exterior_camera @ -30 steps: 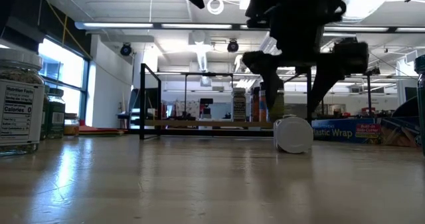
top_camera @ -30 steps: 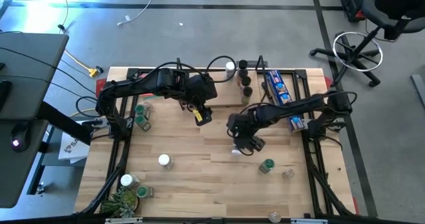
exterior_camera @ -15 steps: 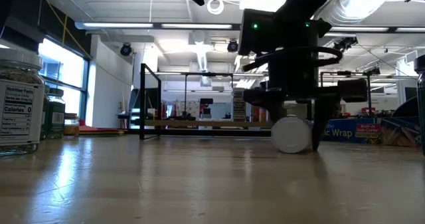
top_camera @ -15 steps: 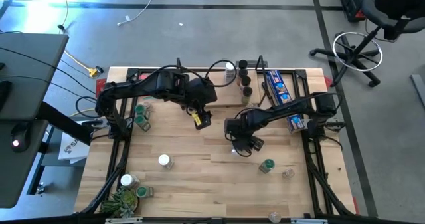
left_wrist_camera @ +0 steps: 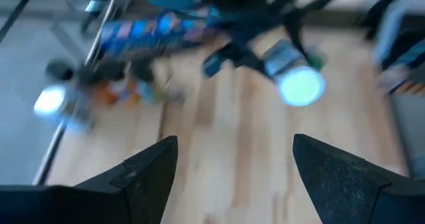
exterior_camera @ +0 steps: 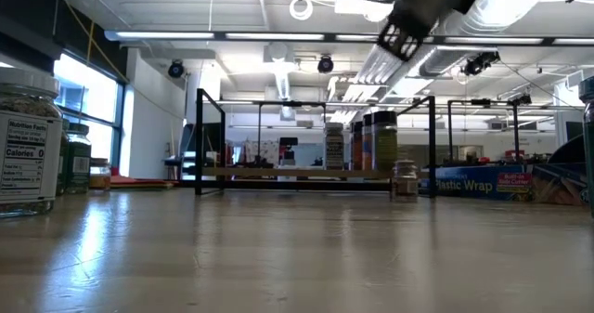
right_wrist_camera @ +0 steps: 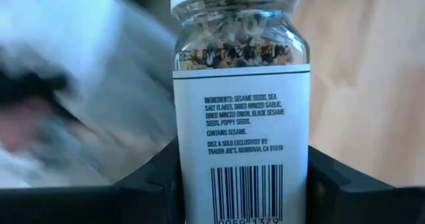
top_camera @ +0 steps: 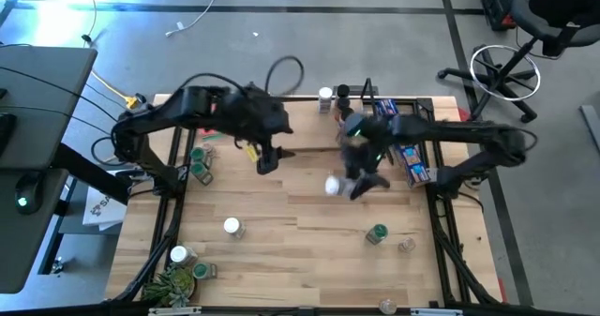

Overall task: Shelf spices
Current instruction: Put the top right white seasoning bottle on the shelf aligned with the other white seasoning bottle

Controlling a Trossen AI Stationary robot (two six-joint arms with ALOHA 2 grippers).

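The table (top_camera: pixel 281 250) carries the shelf (exterior_camera: pixel 297 173) along its far edge, where a few dark-lidded jars (exterior_camera: pixel 373 141) stand near its right end. Just right of it lies a blue box (exterior_camera: pixel 478 180) printed "…astic Wrap". The right gripper (right_wrist_camera: pixel 242 184) clamps a white-labelled spice jar (right_wrist_camera: pixel 240 111) between its fingers. The label lists "SESAME SEEDS, SEA SALT FLAKES, DRIED MINCED GARLIC, DRIED MINCED ONION, BLACK SESAME SEEDS, POPPY SEEDS" and "TRADER JOE'S", and speckled seeds show through the clear glass. A second ago this jar lay on the table mid-right; now it is lifted, probably on its side, and the low view has lost it. The left gripper (left_wrist_camera: pixel 232 164) hangs spread and empty over the table's far left-centre. A near-left jar (exterior_camera: pixel 28 136) reads "Nutrition Facts".
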